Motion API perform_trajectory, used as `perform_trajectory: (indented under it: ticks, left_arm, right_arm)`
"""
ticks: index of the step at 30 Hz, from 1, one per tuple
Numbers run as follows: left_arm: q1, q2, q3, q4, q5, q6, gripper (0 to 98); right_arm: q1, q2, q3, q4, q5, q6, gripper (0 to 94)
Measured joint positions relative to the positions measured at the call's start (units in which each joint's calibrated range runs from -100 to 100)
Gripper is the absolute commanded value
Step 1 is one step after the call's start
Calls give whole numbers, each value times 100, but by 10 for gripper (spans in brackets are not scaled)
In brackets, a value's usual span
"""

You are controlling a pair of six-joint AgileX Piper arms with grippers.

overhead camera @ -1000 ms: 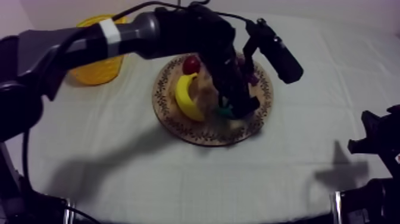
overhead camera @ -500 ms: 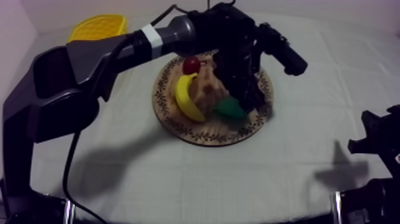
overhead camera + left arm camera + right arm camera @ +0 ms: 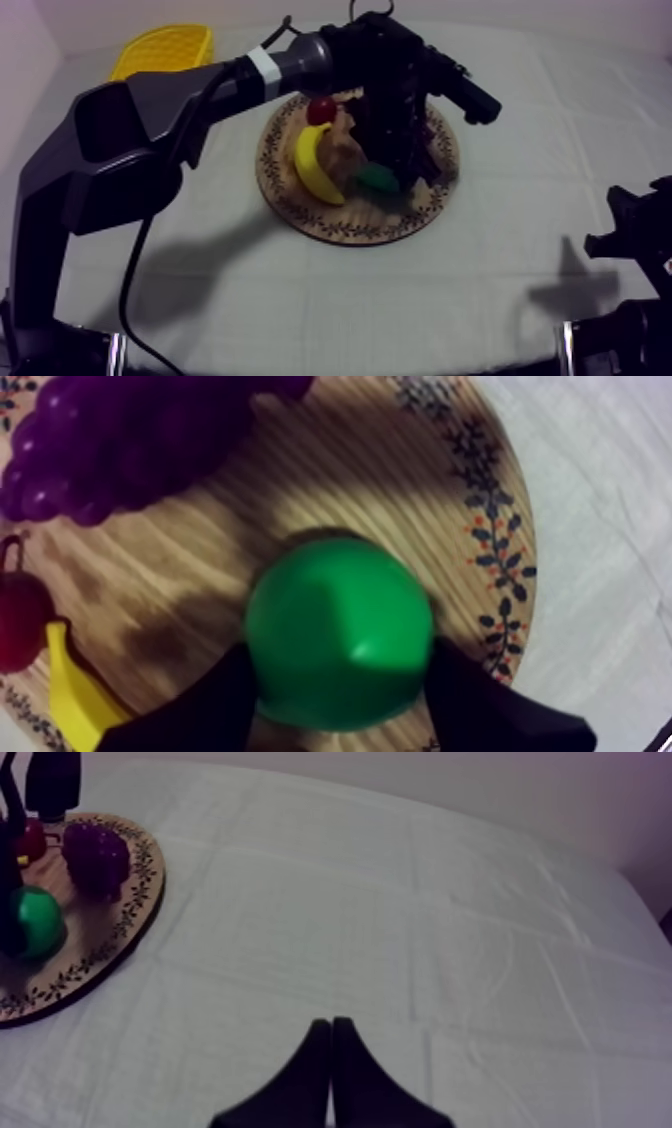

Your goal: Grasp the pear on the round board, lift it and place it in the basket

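The green pear lies on the round wooden board. My left gripper is partly open round it, one black finger against each side. From above, my left gripper reaches down over the board at the pear. The yellow basket stands at the far left of the table. Low at the right edge, my right gripper rests; its fingers lie together as a narrow wedge over bare cloth.
On the board beside the pear are a banana, a small red fruit and purple grapes. My left arm stretches between the basket and the board. Open cloth lies in front of and right of the board.
My left arm has swung and settled lower over the board, and its gripper has come round the pear, which shifted slightly left. The right arm has not moved.
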Motion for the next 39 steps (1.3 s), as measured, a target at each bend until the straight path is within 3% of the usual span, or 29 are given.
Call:
perform_trajectory:
  ticks: [11, 20, 32, 39]
  left_arm:
    - [-151, -1277, 705, -890, 106, 89, 464]
    - [-936, -2996, 1841, -1371, 46, 0, 482]
    - [-2224, -3984, 3061, -1639, -347, -212, 478]
    - [-2546, -3927, 3467, -1657, -600, -119, 480]
  right_arm:
    - [0, 0, 0, 0, 0, 0, 3]
    - [0, 0, 0, 0, 0, 0, 3]
    - [0, 0, 0, 0, 9, 0, 3]
    - [0, 0, 0, 0, 9, 0, 3]
